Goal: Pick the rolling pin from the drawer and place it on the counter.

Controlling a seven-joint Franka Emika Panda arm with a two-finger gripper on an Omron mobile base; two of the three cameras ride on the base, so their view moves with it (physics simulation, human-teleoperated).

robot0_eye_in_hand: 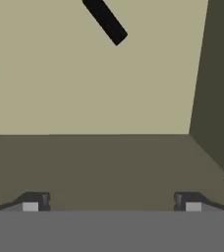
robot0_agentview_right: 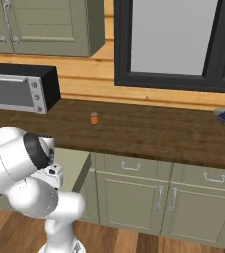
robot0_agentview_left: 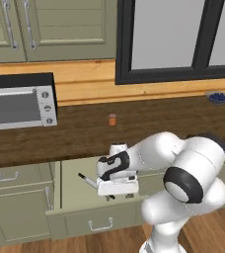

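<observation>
The two-finger gripper (robot0_eye_in_hand: pixel 111 203) is held wide open (nothing gripped) over the olive-green drawer (robot0_agentview_left: pixel 65 188), the slim white rolling pin (robot0_agentview_left: pixel 87 181) lying inside.

Rolling pin (robot0_agentview_left: pixel 87 181) in open drawer (robot0_agentview_left: pixel 75 185), below counter (robot0_agentview_left: pixel 149 123)

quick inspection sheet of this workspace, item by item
surface: counter, dark wood, mostly bare
job's things: drawer pulled open; rolling pin lying inside, one black handle end showing beside the hand
clutter: small orange jar upright on the counter; blue bowl at its far right
gripper: gripper open, over the drawer floor, holding nothing
cables: nothing seen
surroundings: toaster oven at left, window above, olive cabinets
</observation>
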